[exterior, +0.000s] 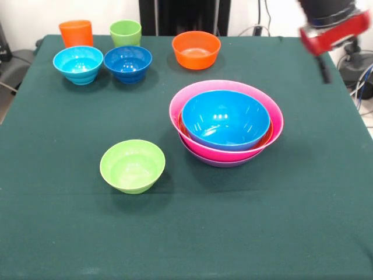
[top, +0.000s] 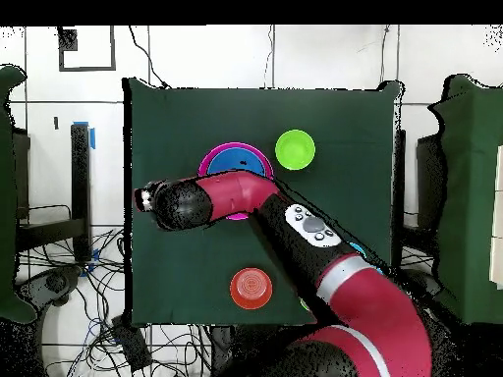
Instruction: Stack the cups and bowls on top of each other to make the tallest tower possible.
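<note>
The tower (exterior: 226,123) stands right of the table's middle: a big blue bowl (exterior: 224,118) nested in an orange, a pink and a purple bowl. A small lime-green bowl (exterior: 132,165) sits alone to its front left. At the far left stand the orange cup (exterior: 76,33) and the lime-green cup (exterior: 125,32), with the light-blue bowl (exterior: 78,64) and the dark-blue bowl (exterior: 127,63) in front of them. A small orange bowl (exterior: 196,49) sits far centre. My gripper (exterior: 324,65) hangs at the far right, above the table's edge and away from every object, holding nothing.
The green table (exterior: 291,204) bears everything. In the overhead view my arm (top: 295,221) crosses the table and covers part of the tower (top: 236,157). The lime-green bowl (top: 295,149) and the small orange bowl (top: 251,288) show there. Cables lie off the table's sides.
</note>
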